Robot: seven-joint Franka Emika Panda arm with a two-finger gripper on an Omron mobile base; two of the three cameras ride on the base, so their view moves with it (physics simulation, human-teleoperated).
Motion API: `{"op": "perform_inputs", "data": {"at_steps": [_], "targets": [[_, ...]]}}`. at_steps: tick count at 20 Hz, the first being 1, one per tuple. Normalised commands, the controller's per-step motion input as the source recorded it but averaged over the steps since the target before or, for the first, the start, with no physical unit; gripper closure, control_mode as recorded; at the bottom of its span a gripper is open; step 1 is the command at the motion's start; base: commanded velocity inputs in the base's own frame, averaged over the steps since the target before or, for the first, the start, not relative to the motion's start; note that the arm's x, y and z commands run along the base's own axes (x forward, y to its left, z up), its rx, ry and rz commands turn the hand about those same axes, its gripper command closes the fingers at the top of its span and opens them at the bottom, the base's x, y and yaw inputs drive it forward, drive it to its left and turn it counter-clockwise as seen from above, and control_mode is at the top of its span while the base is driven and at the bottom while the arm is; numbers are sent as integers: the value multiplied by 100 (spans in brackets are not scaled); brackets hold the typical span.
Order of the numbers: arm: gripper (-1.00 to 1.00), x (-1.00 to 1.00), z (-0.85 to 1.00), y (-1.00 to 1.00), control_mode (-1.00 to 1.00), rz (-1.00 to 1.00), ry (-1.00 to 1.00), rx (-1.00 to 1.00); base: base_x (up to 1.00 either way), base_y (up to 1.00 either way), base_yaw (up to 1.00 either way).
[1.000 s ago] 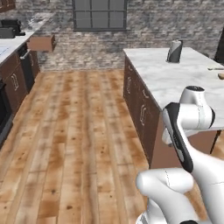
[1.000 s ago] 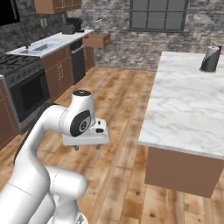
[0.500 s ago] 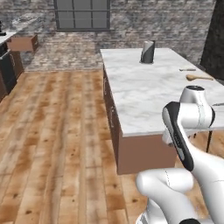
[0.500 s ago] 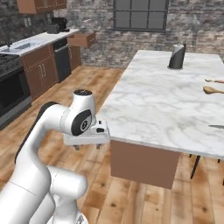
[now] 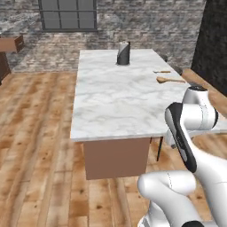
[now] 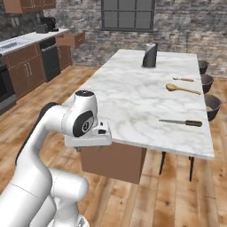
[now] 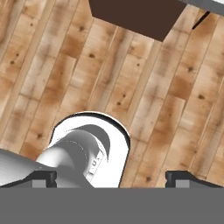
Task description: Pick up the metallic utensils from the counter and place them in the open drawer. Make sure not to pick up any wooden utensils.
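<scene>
In the left base view the marble desk (image 5: 119,95) fills the middle, and the white arm (image 5: 190,119) covers its right near corner, so the knife is hidden behind it. On the far right part of the desk lie the big wooden spoon (image 5: 170,80) and, just behind it, a small thin utensil (image 5: 161,72) that is too small to tell apart. A dark container (image 5: 123,53) stands at the far end; no writing can be read on it. The open drawer (image 5: 12,44) is cut off at the left edge, well apart from the desk. In the right base view the knife (image 6: 181,122) lies near the right front edge of the desk, with the wooden spoon (image 6: 182,88) and a small brown-handled utensil (image 6: 183,79) further back. Dark stools (image 6: 208,95) stand along the right side of the desk. The drawer (image 6: 71,39) sticks out of the far cabinets on the left. The pincer (image 6: 88,148) hangs below the wrist, over the floor before the desk. In the hand view the two fingertips (image 7: 43,176) stand wide apart above the wooden floor (image 7: 144,96), pinching nothing.
</scene>
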Motion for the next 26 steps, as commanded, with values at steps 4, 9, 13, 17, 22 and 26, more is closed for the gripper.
{"op": "perform_inputs", "data": {"at_steps": [4, 9, 13, 17, 22, 26], "targets": [[-100, 0, 0, 0, 100, 0, 0, 0, 0, -100, 13], [-100, 0, 0, 0, 100, 0, 0, 0, 7, -100, 21], [-100, 0, 0, 0, 100, 0, 0, 0, 10, -100, 28], [-100, 0, 0, 0, 100, 0, 0, 0, 17, -100, 32], [-100, 0, 0, 0, 100, 0, 0, 0, 27, -100, 36], [-100, 0, 0, 0, 100, 0, 0, 0, 64, -94, 40]]}}
